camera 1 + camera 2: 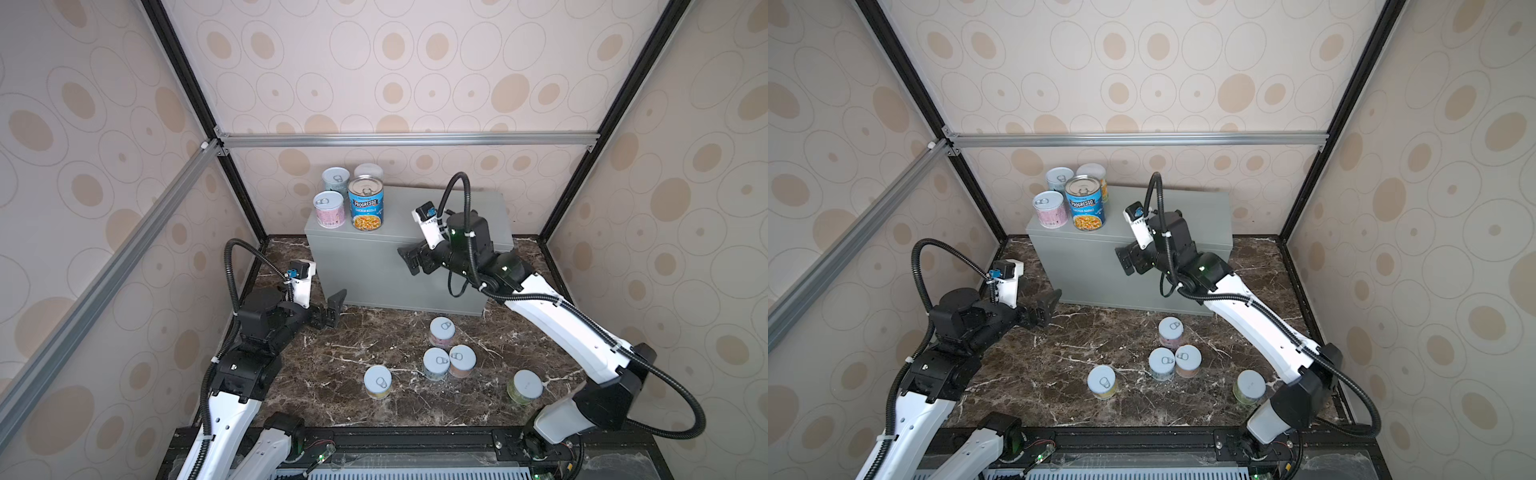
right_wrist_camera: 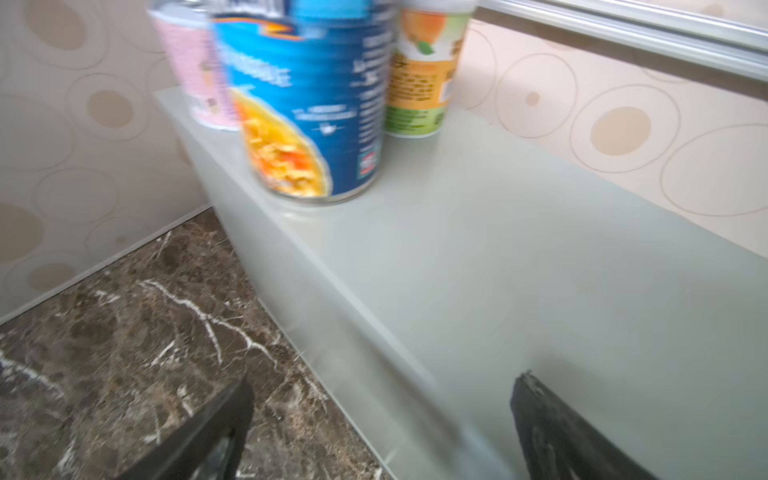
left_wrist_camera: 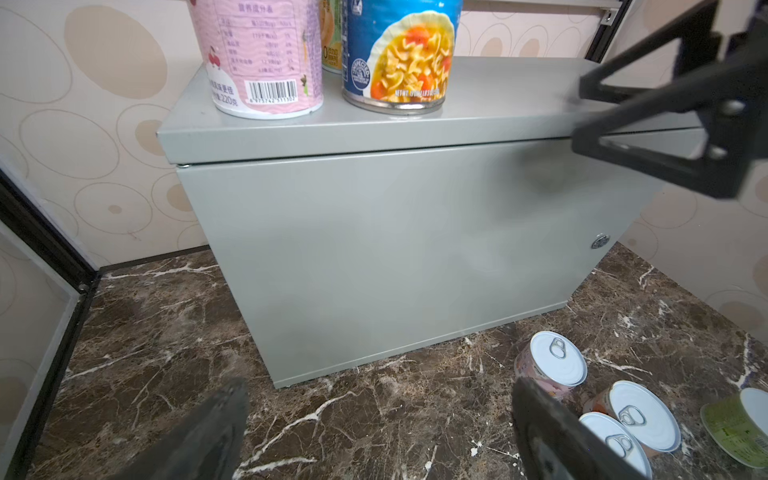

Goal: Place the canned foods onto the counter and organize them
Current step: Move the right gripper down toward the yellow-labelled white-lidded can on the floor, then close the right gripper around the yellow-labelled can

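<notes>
left gripper (image 1: 333, 310) low, right gripper (image 1: 409, 259) higher, jaws of both wide apart

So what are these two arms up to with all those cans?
Two robot arms are at work among cans on the marble surface and on the grey box. Four stand at its left end: the tall blue soup can, a pink can beside it and two more cans behind. Five short cans are down on the marble. Both grippers are open and empty. The left gripper hovers low by the box's front corner, and the right gripper is raised near its top edge.
</notes>
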